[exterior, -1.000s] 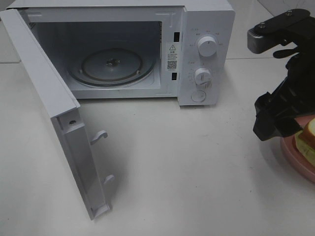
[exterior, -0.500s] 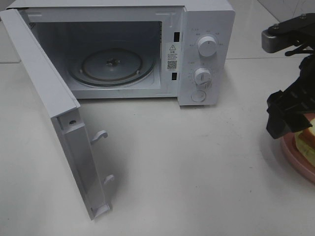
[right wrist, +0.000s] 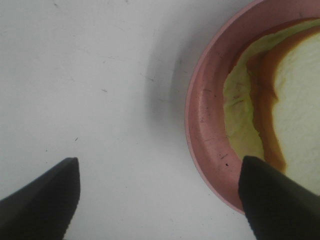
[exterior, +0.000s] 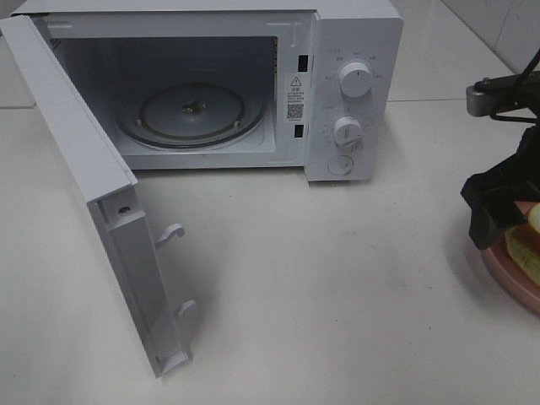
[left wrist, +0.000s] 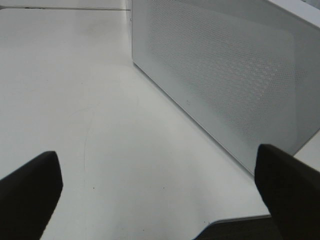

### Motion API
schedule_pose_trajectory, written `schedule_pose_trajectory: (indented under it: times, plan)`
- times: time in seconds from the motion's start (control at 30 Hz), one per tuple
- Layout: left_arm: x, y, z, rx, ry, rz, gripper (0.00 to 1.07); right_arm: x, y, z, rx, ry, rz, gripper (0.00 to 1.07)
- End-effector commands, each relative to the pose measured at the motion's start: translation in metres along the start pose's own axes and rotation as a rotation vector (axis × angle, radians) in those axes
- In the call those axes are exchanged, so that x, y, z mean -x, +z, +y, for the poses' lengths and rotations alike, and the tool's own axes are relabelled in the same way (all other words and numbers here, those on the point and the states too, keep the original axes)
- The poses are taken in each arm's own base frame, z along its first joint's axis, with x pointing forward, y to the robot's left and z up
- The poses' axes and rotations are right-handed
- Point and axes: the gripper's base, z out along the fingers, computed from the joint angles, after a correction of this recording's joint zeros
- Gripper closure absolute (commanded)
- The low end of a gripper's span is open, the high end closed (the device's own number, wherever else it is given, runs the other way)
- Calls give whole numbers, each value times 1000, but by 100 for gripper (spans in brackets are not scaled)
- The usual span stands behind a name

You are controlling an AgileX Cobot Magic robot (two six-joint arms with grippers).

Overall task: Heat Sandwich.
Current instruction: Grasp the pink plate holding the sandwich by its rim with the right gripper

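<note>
The right gripper [right wrist: 157, 167] gapes wide, holding nothing. One finger overlaps the pink plate's [right wrist: 200, 125] rim beside the sandwich [right wrist: 300, 100], at the worktop's [right wrist: 100, 75] right edge; the other hangs over bare worktop.

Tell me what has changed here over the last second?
The right arm slid rightward, toward the picture's edge, further over the pink plate holding the sandwich. Its jaws stay open and have grasped nothing. The microwave, with its door swung open, has not moved.
</note>
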Motion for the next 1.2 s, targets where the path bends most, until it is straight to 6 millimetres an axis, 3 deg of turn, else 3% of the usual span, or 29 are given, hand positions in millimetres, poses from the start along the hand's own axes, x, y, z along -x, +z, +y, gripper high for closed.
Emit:
schedule_pose_trajectory:
  times: [0.03,0.47,1.2]
  plan:
    - [0,-2,0,-3,5,-29,9,2,9,-4,0,11,13,26]
    - [0,-2,0,-3,5,-29,9,-8,61,-24,-7,96,39,27]
    - [0,-2,0,-3,5,-29,9,2,111,-26,-7,72,68,29]
